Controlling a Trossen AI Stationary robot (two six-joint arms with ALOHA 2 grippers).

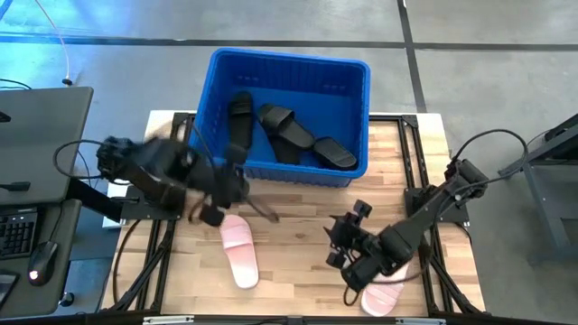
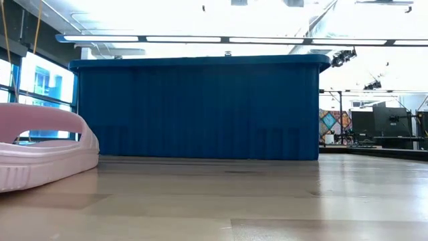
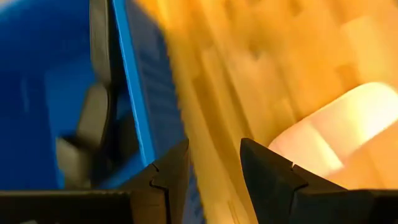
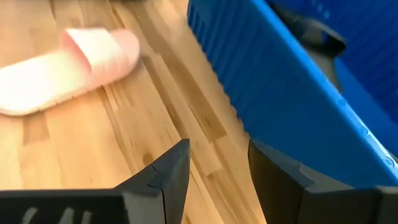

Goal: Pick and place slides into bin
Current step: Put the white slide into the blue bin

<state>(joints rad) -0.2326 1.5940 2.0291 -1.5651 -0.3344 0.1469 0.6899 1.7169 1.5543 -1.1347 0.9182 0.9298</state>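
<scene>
No readable text, labels, brands or numbers anywhere in view.

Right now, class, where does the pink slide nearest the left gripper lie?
High view: the pink slide lies on the table, left of centre, in front of the blue bin.

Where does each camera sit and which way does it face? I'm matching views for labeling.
High: overhead, looking straight down on bin, pink slides, both arms.
Low: table height, facing the bin's wall; no arm shows.
Left wrist: past the open left gripper toward the bin's edge.
Right wrist: past the open right gripper.
All share the bin.
</scene>
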